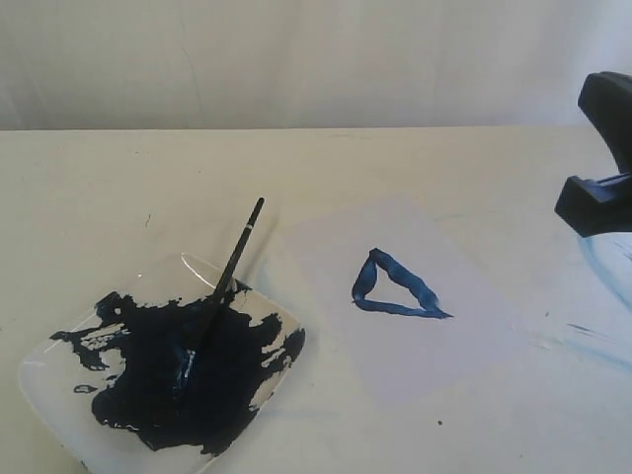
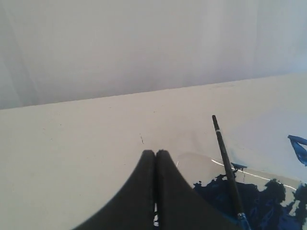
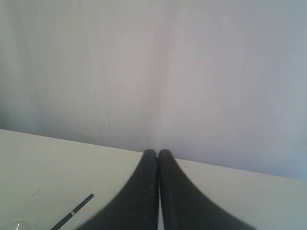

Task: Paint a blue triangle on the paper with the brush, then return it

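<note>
**Item 1, the blue triangle** (image 1: 407, 278). A closed outline of thick strokes with a bare centre. It sits near the middle of the paper (image 1: 415, 360), which lies flat on the table (image 1: 118, 197).

**Item 2, the brush** (image 1: 235, 259). It lies free, held by nothing. The bristle end is sunk in the dark paint puddle (image 1: 168, 380) on the clear plate (image 1: 41, 380). The handle slopes up and out over the plate's far rim, just beside the paper's far left corner.

**Item 3, left pincer** (image 2: 155, 154). Its fingers are pressed together with nothing between them. It is poised near the plate, with the brush handle to one side.

**Item 4, right pincer** (image 3: 158, 153). Its fingers are also pressed together and empty. The dark shape at the right edge of the exterior view is probably this arm, though too little of it shows to be sure.

**Status (judged).** Painting and return both look complete, and only the retreat is left.

**Handling note.**
- Lift each arm straight up before moving it sideways.
- Pass neither arm low over the triangle, which may be wet.
- Keep the left arm clear of the overhanging handle, because a nudge there could tip the brush off the plate and streak paint on the table.
</note>
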You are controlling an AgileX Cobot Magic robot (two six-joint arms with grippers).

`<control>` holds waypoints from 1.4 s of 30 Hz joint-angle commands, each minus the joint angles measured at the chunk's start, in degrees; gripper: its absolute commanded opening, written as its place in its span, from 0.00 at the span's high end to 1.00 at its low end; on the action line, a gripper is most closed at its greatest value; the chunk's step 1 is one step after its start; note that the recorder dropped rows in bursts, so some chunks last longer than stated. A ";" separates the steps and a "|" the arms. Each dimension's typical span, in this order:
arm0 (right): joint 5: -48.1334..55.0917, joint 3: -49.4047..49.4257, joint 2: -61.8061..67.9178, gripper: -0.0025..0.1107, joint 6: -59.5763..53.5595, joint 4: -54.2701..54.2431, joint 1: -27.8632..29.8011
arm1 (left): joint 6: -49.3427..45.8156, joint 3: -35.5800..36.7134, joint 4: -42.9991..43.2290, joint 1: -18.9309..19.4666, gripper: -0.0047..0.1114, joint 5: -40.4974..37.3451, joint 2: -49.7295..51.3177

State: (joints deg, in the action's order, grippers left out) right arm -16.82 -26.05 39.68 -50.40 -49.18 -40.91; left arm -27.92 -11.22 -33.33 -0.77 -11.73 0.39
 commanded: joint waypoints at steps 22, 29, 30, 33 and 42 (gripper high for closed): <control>-0.03 0.29 -0.25 0.98 -0.11 -0.06 0.41 | 29.63 11.22 33.91 2.79 0.96 -4.33 -0.39; -0.03 0.29 -0.25 0.98 -0.11 -0.06 0.41 | 29.40 11.22 33.91 2.79 0.96 -3.74 -0.39; -0.03 0.29 -0.25 0.98 -0.11 -0.06 0.41 | 29.40 11.22 33.91 2.79 0.96 -3.74 -0.39; -0.03 0.29 -0.25 0.98 -0.11 -0.06 0.41 | 29.40 11.22 33.91 2.79 0.96 -3.74 -0.39; -0.03 0.29 -0.25 0.98 -0.11 -0.06 0.41 | 29.40 11.22 33.91 2.79 0.96 -3.74 -0.39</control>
State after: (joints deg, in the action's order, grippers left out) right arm -16.82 -26.05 39.68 -50.40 -49.18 -40.91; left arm 1.47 -0.12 0.51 1.83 -15.74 0.27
